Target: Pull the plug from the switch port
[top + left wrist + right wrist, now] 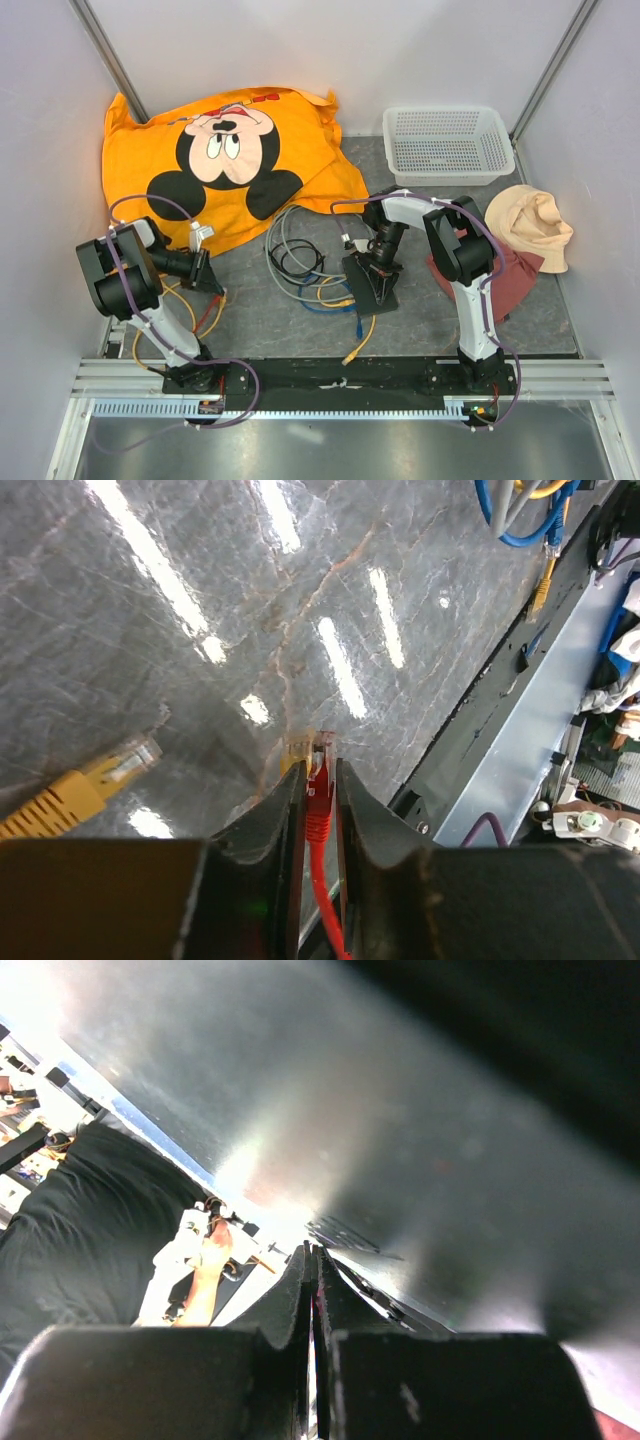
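My left gripper is shut on a red plug, whose red cable runs back between the fingers. It hangs low over the grey table at the left, well apart from the switch. The switch is a flat black box near the middle, and several grey, blue and yellow cables lead away from its left side. My right gripper points down onto the switch. In the right wrist view its fingers are shut with nothing visible between them. A blurred grey surface fills most of that view.
A loose yellow plug lies on the table left of my left gripper, and another yellow plug lies near the black front rail. An orange cartoon cloth, a white mesh basket, a peach cap and a maroon cloth surround the work area.
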Robot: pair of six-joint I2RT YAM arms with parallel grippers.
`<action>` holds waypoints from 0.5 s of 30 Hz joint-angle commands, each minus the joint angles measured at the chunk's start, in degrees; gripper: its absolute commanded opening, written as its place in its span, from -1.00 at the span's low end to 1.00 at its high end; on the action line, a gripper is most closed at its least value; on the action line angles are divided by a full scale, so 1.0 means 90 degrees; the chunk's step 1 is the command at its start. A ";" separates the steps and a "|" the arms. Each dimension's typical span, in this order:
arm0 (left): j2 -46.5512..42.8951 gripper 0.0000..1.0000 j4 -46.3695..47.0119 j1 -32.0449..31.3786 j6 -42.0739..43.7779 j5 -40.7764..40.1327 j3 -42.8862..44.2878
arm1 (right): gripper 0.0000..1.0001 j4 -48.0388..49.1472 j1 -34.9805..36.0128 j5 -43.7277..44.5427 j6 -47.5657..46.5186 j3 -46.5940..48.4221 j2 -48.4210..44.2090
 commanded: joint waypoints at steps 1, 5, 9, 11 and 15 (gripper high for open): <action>0.0179 -0.38 0.0269 0.0026 0.0117 0.0166 0.0406 | -1.00 0.2866 0.0240 0.1330 -0.0053 -0.0442 0.1152; 0.0228 -0.24 0.0220 0.0016 -0.0137 0.0876 0.0846 | -1.00 0.2866 0.0250 0.1320 -0.0063 -0.0452 0.1162; 0.0296 -0.21 -0.0140 -0.0003 -0.0410 0.1679 0.1587 | -0.99 0.2866 0.0250 0.1320 -0.0063 -0.0432 0.1191; 0.0287 -0.21 -0.0239 -0.0032 -0.0479 0.2001 0.1794 | -0.99 0.2856 0.0250 0.1320 -0.0063 -0.0423 0.1201; -0.0015 -0.19 -0.0337 -0.0450 -0.0606 0.2071 0.2145 | -1.00 0.2866 0.0250 0.1320 -0.0063 -0.0422 0.1211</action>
